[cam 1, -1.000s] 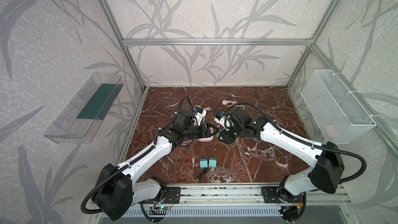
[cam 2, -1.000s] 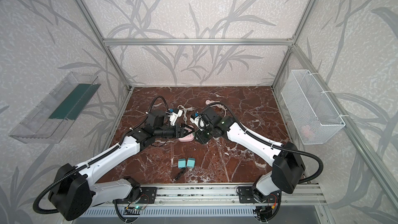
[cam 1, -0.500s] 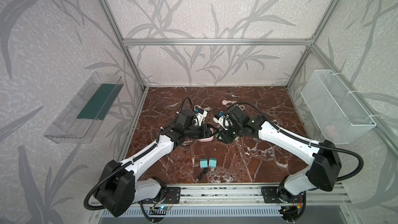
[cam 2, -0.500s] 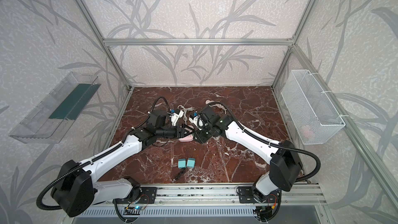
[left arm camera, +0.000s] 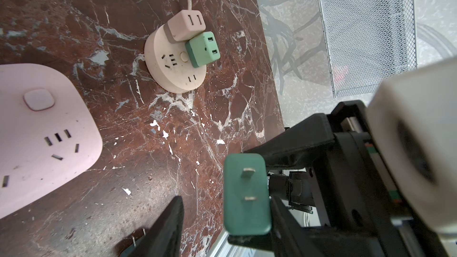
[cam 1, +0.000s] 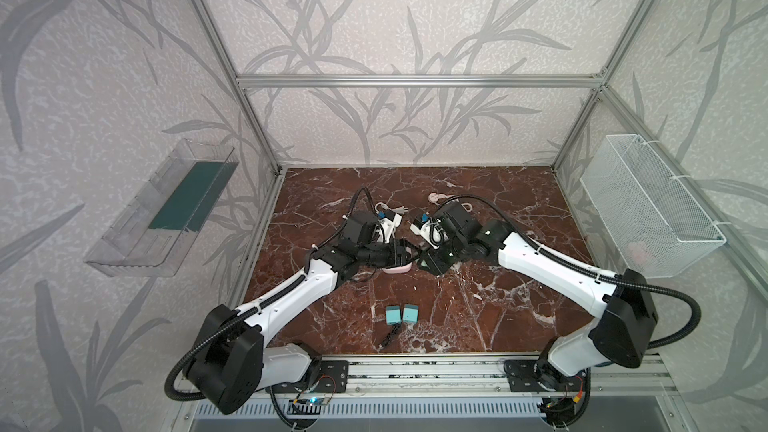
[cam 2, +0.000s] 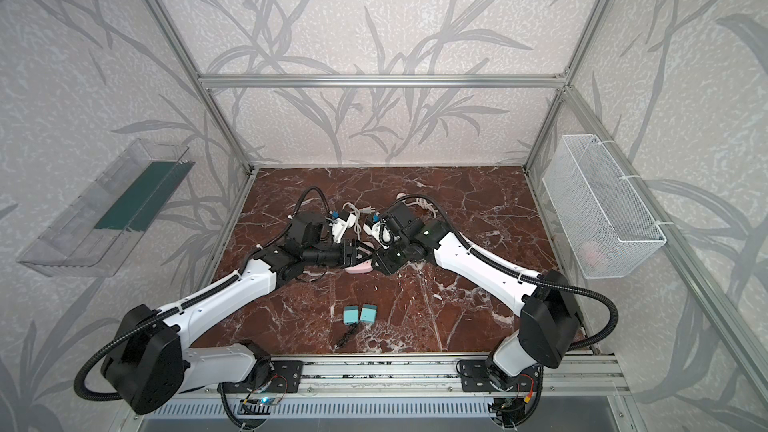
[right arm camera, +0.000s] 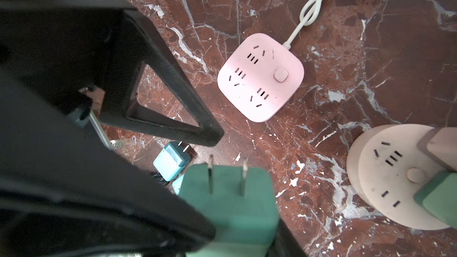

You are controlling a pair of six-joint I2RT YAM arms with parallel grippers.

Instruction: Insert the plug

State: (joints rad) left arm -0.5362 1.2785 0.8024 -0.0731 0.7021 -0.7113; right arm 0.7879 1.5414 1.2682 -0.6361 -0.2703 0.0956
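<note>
A green two-pronged plug (right arm camera: 230,206) sits between the jaws of my right gripper (right arm camera: 230,226), which is shut on it, prongs pointing away from the wrist. My left gripper (left arm camera: 226,208) stands open around the same plug (left arm camera: 244,194). One finger (left arm camera: 284,226) lies against the plug's side and the other finger (left arm camera: 165,228) stands a gap away. In both top views the two grippers (cam 1: 401,252) (cam 1: 430,261) meet over the middle of the table. The pink square power strip (right arm camera: 261,76) lies flat below them, its sockets free.
A round beige socket hub (left arm camera: 173,70) carries a pink adapter (left arm camera: 186,24) and a green adapter (left arm camera: 202,49). Two light-blue plugs (cam 1: 401,314) lie near the front edge. The strip's white cord (right arm camera: 311,8) trails toward the back. A wire basket (cam 1: 648,209) hangs on the right wall, a clear shelf (cam 1: 166,209) on the left.
My left gripper has edged toward the right gripper and its jaws have narrowed around the green plug. The right gripper has kept its hold and hardly moved.
</note>
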